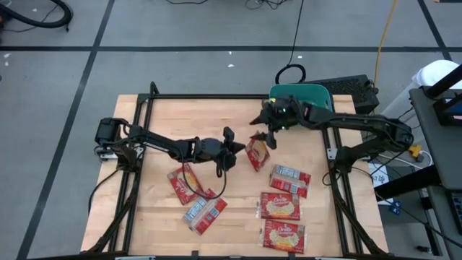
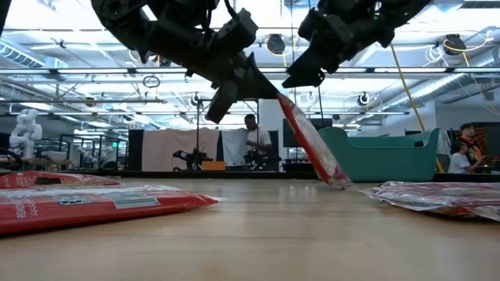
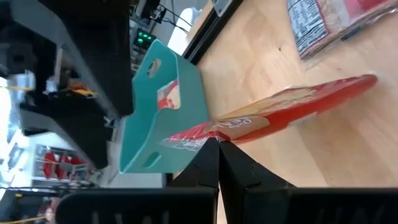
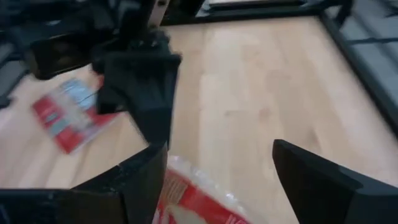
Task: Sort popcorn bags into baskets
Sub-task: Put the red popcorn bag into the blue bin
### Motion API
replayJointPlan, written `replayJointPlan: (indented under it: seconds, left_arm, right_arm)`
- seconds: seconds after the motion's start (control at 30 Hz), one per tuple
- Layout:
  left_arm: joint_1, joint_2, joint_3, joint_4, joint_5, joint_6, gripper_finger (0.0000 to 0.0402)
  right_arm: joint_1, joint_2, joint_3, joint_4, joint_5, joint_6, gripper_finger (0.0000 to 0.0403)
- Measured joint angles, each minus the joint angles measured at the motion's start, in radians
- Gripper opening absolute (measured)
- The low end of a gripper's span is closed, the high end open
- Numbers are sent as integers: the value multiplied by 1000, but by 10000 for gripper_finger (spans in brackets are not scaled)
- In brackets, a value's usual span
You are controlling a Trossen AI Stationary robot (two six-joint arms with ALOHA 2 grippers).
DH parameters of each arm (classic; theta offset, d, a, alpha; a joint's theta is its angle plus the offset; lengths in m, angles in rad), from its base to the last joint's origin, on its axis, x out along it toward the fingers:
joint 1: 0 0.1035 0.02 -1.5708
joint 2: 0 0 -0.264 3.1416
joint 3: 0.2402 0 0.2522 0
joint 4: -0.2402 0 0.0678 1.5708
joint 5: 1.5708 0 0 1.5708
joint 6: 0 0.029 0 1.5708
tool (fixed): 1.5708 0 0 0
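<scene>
Red bag (image 1: pixel 256 154) stands tilted on table (image 1: pixel 166 119), lower edge touching wood, just in front of teal tub (image 1: pixel 309 92). L gripper (image 1: pixel 239 146) clenched on bag's upper edge. R gripper (image 1: pixel 262 128) above same bag, jaws released, nothing held. Tub at table's far edge, one bag inside per L wrist view. Five more bags (image 1: pixel 281 206) lie flat, well apart from tub.

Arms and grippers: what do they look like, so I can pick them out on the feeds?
Both arms are black and jointed. The left gripper ends in two black tapered fingers, with a thin black cable looping beneath it. The right gripper has matching black, flat-sided fingers. No markings are legible.
</scene>
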Motion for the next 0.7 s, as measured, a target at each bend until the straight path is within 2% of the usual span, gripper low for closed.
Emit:
replayJointPlan:
  seconds: [0.13,0.27,0.5,0.7]
  left_arm:
    - [0,0,0,8,2,47,0]
    - [-2,0,0,20,9,59,0]
    - [-7,0,0,66,54,71,0]
    - [-7,1,0,71,51,68,0]
  right_arm:
    - [-38,31,22,-71,-120,-66,275]
    - [-37,58,24,-78,-133,-117,264]
    - [-23,154,23,-107,-222,-122,240]
    - [17,170,21,-194,-231,-186,197]
